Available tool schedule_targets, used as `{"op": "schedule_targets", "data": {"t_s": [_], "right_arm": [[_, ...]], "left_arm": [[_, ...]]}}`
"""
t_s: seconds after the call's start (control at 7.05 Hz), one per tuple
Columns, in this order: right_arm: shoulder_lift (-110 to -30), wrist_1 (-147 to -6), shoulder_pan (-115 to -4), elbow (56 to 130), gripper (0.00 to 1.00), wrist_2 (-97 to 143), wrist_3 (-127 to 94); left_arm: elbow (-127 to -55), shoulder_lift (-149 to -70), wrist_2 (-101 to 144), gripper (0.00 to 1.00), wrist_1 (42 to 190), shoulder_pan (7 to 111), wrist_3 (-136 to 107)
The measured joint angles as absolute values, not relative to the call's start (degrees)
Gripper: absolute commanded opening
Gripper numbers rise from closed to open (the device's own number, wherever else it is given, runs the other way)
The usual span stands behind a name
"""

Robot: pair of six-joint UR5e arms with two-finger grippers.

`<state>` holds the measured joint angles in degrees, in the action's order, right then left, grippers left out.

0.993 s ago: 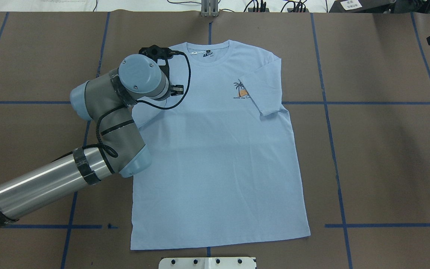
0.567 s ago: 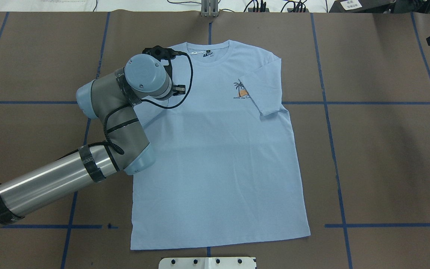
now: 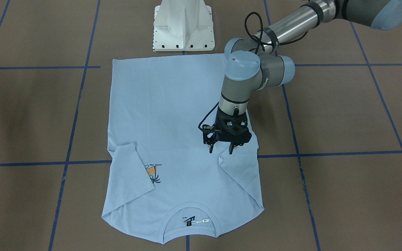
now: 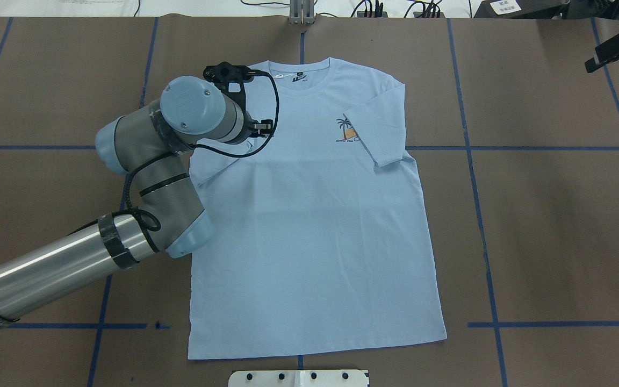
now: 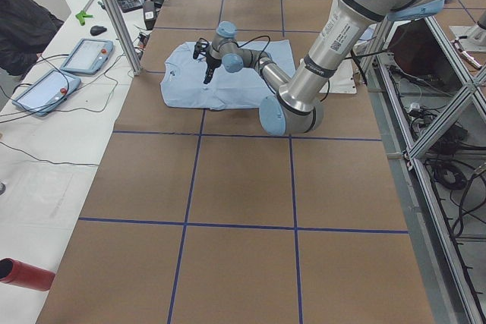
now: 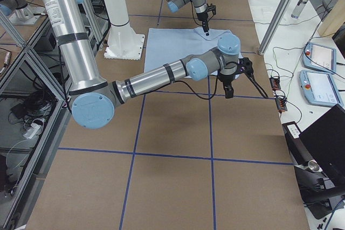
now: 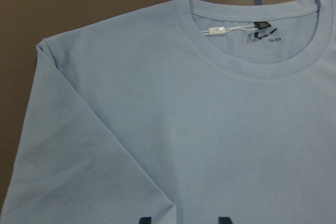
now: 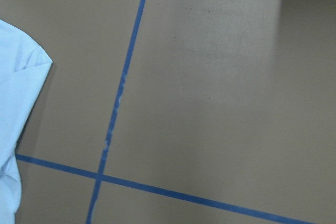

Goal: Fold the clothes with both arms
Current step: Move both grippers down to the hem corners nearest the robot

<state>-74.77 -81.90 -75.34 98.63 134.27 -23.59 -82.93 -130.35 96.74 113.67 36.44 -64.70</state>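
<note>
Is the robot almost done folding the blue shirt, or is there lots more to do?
Partway. Done: the left sleeve and right sleeve are folded in over the T-shirt. In hand: nothing; the left claw hangs open above the shirt, and the right claw is off to the side over the table. Left: the body lies flat at full length, so it needs folding up.

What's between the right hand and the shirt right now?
Only brown table cover crossed by a blue tape line; the overhead view shows nothing else between the right hand and the T-shirt.
</note>
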Motion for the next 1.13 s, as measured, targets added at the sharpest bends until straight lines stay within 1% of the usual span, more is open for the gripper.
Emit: {"op": "schedule_targets", "data": {"t_s": [0.28,0.43,0.71,0.85,0.99,1.13], "right_arm": [[-78.63,-80.09,-66.05,109.1,1.0,127.46,-41.27],[-81.98,-75.55,-60.93,113.36,1.0,124.22,-50.71],[-92.06,-57.85,-52.54,117.21,0.98,119.12,-67.01],[-97.36,-52.24,-47.63,119.77,0.96,114.66,-73.56],[-100.76,-50.12,-41.94,122.06,0.94,108.83,-79.31],[-102.31,-50.28,-35.75,123.69,0.89,102.25,-84.64]], "left_arm": [[-91.34,-124.79,97.75,1.0,113.78,36.29,-64.73],[-94.9,-122.57,98.33,1.0,113.88,35.81,-64.95],[-103.31,-116.7,98.53,1.0,113.99,33.34,-66.08],[-107.68,-113.48,98.42,1.0,113.99,31.33,-68.47],[-111.21,-110.66,98.12,1.0,114.02,29.16,-71.18],[-114.36,-107.72,96.87,1.0,114.08,26.85,-72.93]]}}
